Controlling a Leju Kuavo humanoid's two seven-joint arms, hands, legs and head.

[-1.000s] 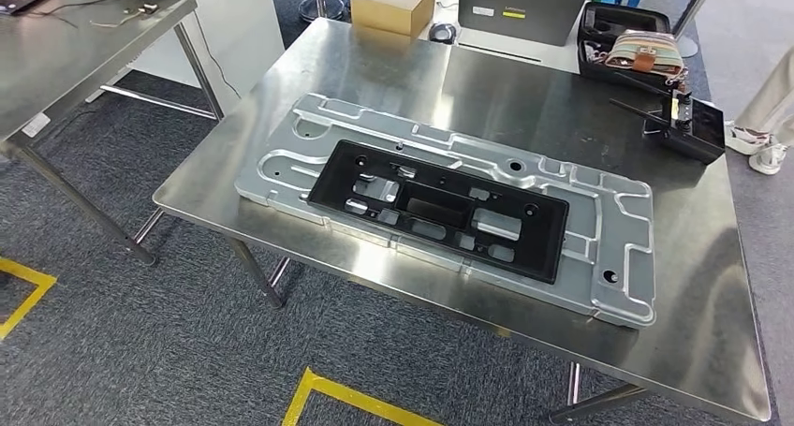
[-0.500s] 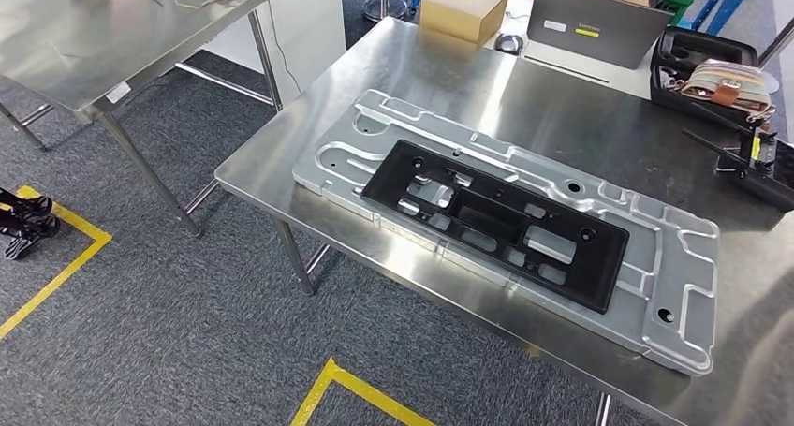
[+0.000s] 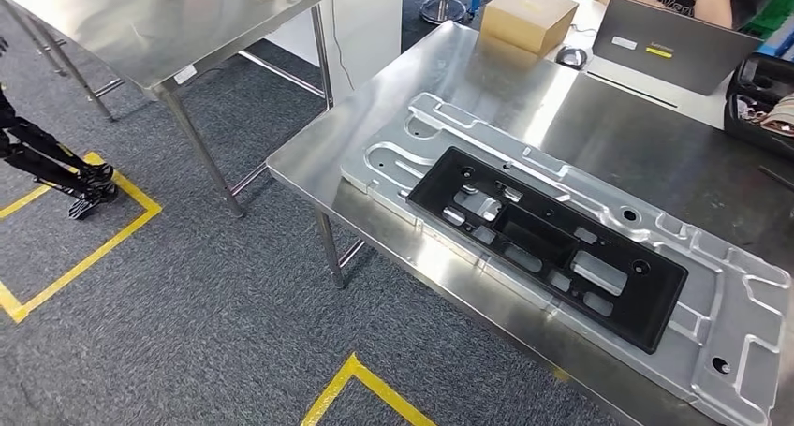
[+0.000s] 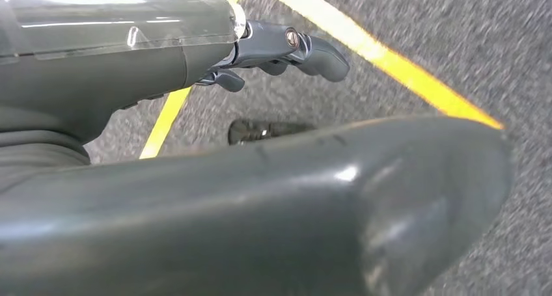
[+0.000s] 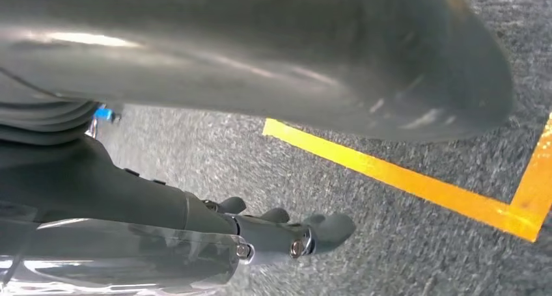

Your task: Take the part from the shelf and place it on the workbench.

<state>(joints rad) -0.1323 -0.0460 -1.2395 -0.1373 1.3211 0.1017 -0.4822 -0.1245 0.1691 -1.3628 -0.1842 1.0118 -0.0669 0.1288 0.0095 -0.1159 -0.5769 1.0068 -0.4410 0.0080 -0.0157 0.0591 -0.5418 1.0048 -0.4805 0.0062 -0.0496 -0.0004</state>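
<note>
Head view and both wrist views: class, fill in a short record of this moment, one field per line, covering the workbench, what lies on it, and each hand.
workbench: steel table
on it: silver metal plate with black plastic frame lying on top
far edge: cardboard box, grey laptop
left hand: holds nothing, above carpet with yellow tape
right hand: holds nothing, above carpet with yellow tape

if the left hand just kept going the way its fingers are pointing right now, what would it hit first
Most likely the grey carpeted floor. In the left wrist view the left hand hangs with nothing in it, fingers aimed at the carpet near a yellow floor line. Nothing shows between them, though depth is hard to judge.
</note>
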